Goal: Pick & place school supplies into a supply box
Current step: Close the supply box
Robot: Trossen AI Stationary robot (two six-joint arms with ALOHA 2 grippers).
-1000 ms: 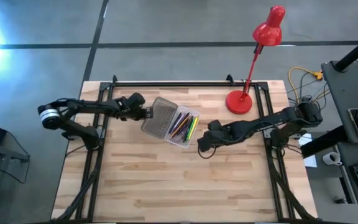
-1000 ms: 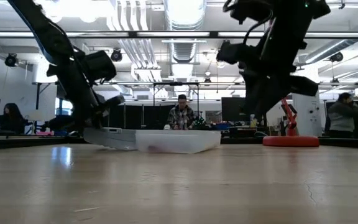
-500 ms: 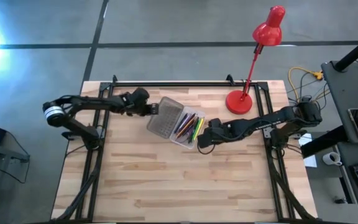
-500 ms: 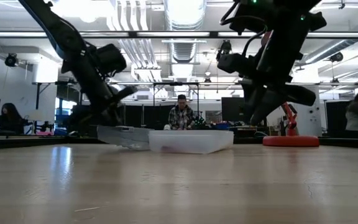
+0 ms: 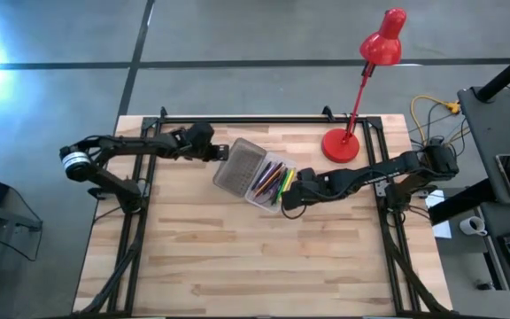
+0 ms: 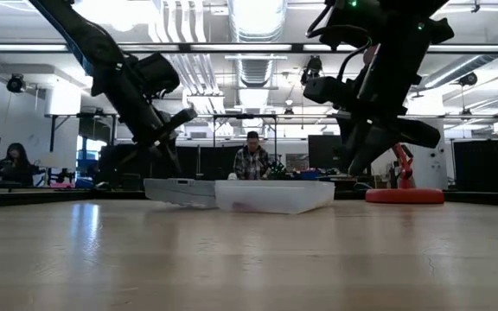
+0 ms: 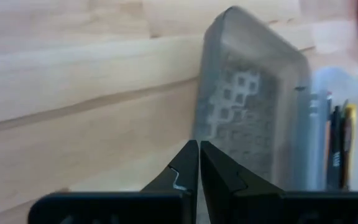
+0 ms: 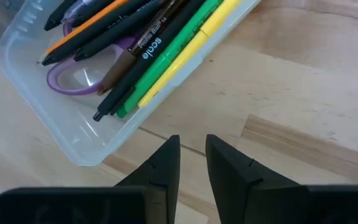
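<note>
The supply box (image 5: 255, 173) lies open at the table's middle. Its ribbed grey lid (image 7: 253, 106) is folded out flat toward the left. Its clear tray (image 8: 61, 140) holds the purple scissors (image 8: 73, 78), a green pen (image 8: 166, 62), a yellow pen (image 8: 188, 50), an orange pencil (image 8: 98, 18) and dark pens. My left gripper (image 5: 221, 152) is shut, its tips at the lid's left edge. My right gripper (image 5: 284, 203) is slightly open and empty, just off the tray's near right corner. My left gripper's shut fingertips (image 7: 198, 148) stand at the outer long edge of the open lid (image 7: 199, 132), coming slanting from the table's left. I cannot tell whether they touch it. The lid lies flat on the table.
A red desk lamp (image 5: 342, 143) stands at the back right, its base just beyond my right arm. Bare wood lies in front of the box toward the near edge. People show in the room beyond the table in the low view.
My left gripper has gone toward the table's right edge, staying at the lid's edge, and has risen a little at the end. The open box has slid along the table to the right, toward my right gripper, with its contents staying inside.
</note>
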